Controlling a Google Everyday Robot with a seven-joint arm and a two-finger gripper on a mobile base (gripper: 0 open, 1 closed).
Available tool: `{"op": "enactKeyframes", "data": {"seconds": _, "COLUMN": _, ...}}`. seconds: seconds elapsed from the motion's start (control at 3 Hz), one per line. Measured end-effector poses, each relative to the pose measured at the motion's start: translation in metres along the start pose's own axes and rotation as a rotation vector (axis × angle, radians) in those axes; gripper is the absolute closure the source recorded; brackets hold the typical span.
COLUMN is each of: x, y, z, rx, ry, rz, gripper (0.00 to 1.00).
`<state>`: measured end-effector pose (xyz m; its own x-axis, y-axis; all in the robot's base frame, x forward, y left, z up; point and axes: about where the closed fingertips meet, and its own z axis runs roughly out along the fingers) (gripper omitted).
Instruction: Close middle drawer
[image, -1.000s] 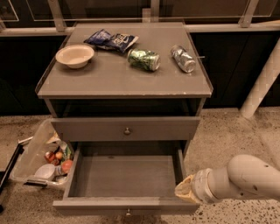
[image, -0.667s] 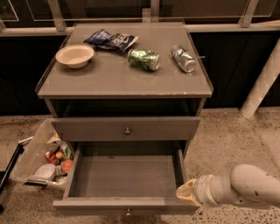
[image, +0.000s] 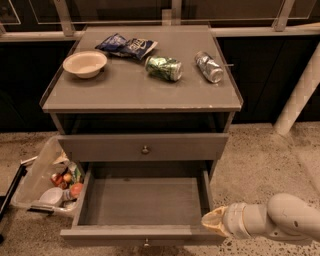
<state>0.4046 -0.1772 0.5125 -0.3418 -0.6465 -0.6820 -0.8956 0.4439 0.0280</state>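
Tool (image: 214, 223) at front-right corner of middle drawer (image: 142, 202), drawer pulled out and open, tool's grip shut.

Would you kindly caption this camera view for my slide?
Gripper at the front right corner of the open, empty middle drawer; bowl, chip bag, green can and silver can on the cabinet.

It looked like a lab or office space: speckled floor (image: 265, 150), white rails (image: 260, 31) before dark panels (image: 120, 10) at the far side, a cabinet (image: 140, 95) bearing snacks (image: 127, 45), a bin (image: 35, 180) left. The gripper (image: 212, 223) hung near right, beside the middle drawer (image: 142, 200).
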Motion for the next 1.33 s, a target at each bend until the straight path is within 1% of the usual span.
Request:
{"op": "enactKeyframes", "data": {"seconds": 0.33, "x": -0.011, "y": 0.012, "z": -0.012, "rx": -0.009, "ry": 0.022, "rz": -0.04, "gripper": 1.0}}
{"op": "enactKeyframes", "data": {"seconds": 0.67, "x": -0.018, "y": 0.036, "z": -0.014, "rx": -0.024, "ry": 0.029, "rz": -0.088, "gripper": 1.0}}
{"op": "enactKeyframes", "data": {"seconds": 1.0, "x": -0.017, "y": 0.054, "z": -0.003, "rx": -0.052, "ry": 0.02, "rz": -0.102, "gripper": 1.0}}
{"op": "enactKeyframes", "data": {"seconds": 1.33, "x": -0.005, "y": 0.067, "z": 0.019, "rx": -0.074, "ry": 0.016, "rz": -0.104, "gripper": 1.0}}
